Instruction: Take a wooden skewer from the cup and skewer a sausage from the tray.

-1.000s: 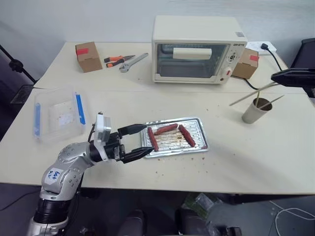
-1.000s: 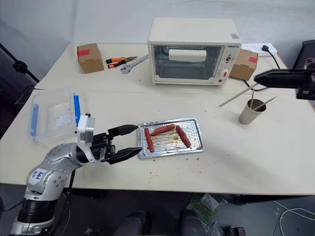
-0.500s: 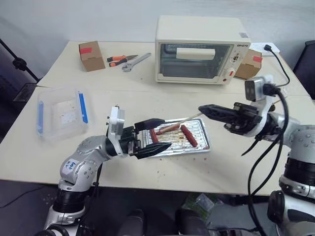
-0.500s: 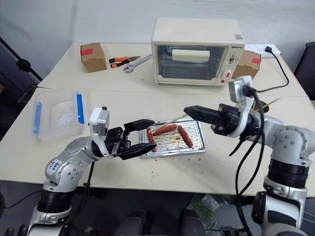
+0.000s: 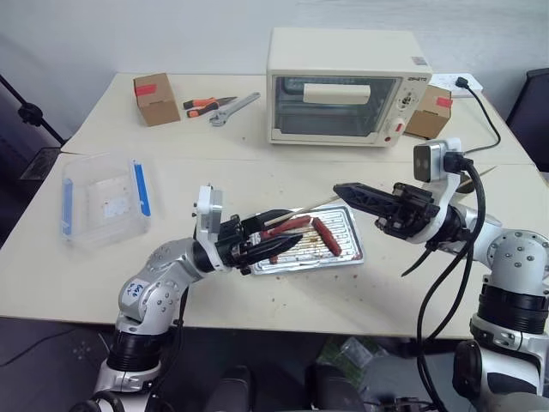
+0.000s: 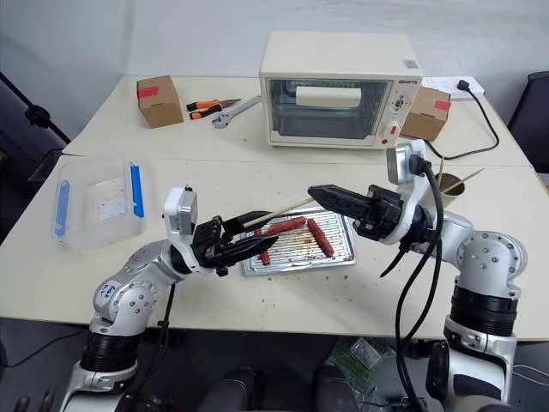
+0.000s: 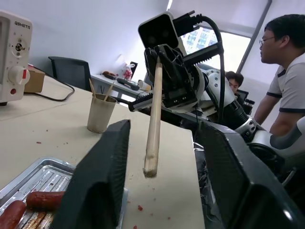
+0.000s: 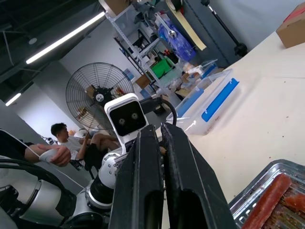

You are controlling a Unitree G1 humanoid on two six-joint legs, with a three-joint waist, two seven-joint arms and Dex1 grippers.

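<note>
My right gripper (image 5: 340,190) is shut on the wooden skewer (image 5: 302,209) and holds it over the tray (image 5: 355,255), slanting down to the left. The skewer's free tip (image 7: 151,168) hangs between the fingers of my left gripper (image 5: 287,233), which is open with a narrowed gap and holds nothing. That gripper hovers over the tray's left end. Two sausages (image 5: 288,225) (image 5: 326,237) lie on the tray, and a third sausage (image 5: 273,256) shows partly under the left fingers. The cup (image 7: 100,113), with more sticks in it, stands behind the right arm.
A toaster oven (image 5: 347,86) stands at the back of the table, with cardboard boxes (image 5: 154,99) (image 5: 427,110) and hand tools (image 5: 219,105) beside it. A clear plastic box (image 5: 103,197) sits at the left. People (image 7: 286,71) stand past the table.
My right arm swung in from the cup at the right and brought the skewer over the tray. The left gripper shifted right over the tray's left end and its fingers narrowed.
</note>
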